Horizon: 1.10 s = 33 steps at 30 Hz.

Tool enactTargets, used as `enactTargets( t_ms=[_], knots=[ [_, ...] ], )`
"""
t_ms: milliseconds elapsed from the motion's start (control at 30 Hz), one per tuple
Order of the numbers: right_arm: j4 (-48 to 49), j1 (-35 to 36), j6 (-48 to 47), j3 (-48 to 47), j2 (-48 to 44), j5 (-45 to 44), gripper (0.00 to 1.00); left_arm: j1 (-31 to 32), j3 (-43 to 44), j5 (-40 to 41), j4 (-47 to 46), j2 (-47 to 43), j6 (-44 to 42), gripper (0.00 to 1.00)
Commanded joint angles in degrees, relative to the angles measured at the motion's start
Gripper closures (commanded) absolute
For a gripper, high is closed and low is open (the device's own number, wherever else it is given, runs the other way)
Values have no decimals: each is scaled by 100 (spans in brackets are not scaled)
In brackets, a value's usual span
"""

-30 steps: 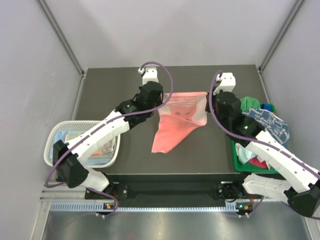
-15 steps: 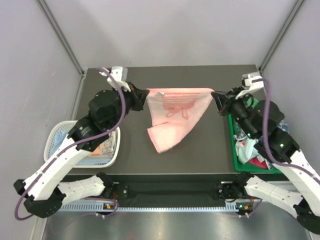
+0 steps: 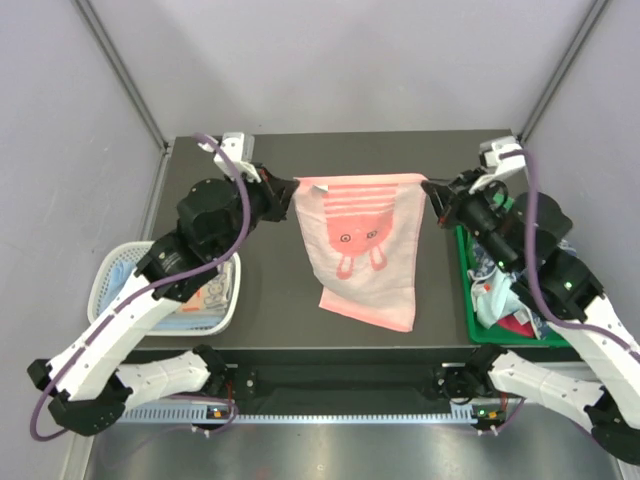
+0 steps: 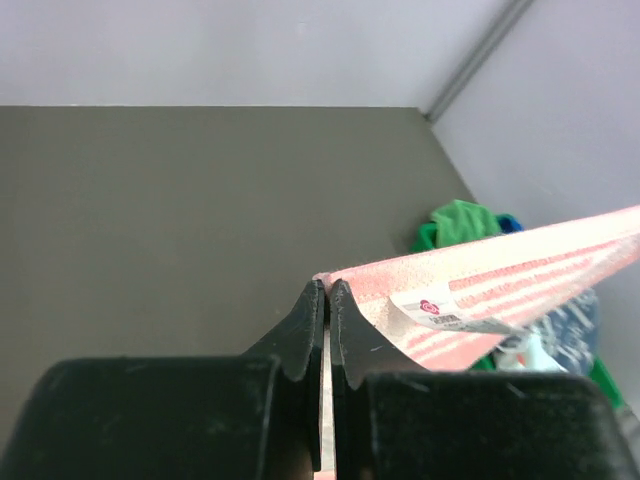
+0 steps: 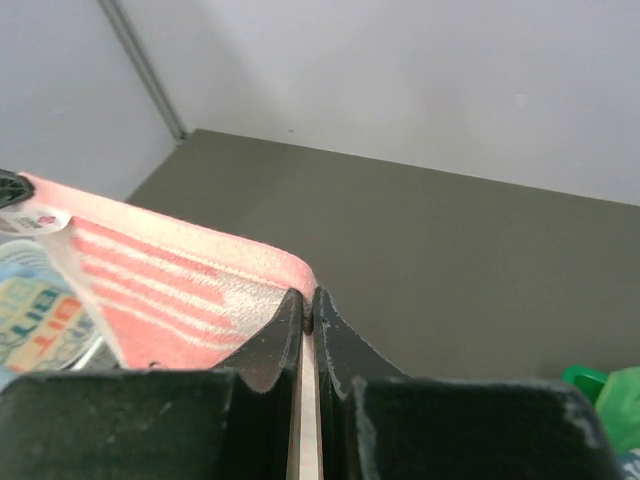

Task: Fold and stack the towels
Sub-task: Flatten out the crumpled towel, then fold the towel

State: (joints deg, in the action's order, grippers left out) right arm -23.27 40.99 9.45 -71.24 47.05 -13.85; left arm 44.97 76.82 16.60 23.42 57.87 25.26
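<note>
The pink towel (image 3: pixel 365 250) hangs limp and looks light, best held by its corners. Left hand (image 3: pixel 292 189) and right hand (image 3: pixel 431 190) each pinch one top corner.

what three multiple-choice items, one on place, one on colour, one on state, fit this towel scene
1. Where is the white mesh basket?
A. at the left edge of the table
B. far right
C. table centre

2. What colour is the stretched towel?
A. navy
B. coral pink
C. mint

3. How are the left end effector and right end effector?
A. both open
B. one open
C. both shut on towel corners

1 A: it overhangs that side.
2 B: pink with stripes.
3 C: the wrist views show pinched cloth.
</note>
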Motion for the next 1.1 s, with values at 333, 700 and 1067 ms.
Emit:
enactTargets(
  t_ms=[333, 700, 1067],
  knots=[
    [2554, -2042, -137, 182, 3034, 197, 100, -1850, 562, -367, -2014, 2842, -196, 100],
    [2793, -2631, 66, -1057, 5226, 462, 100, -2528, 2477, -1185, -2368, 5497, -355, 100],
    [2662, -2781, 83, -1084, 5297, 637, 100, -2607, 2663, -1308, -2087, 5894, -284, 100]
  ],
)
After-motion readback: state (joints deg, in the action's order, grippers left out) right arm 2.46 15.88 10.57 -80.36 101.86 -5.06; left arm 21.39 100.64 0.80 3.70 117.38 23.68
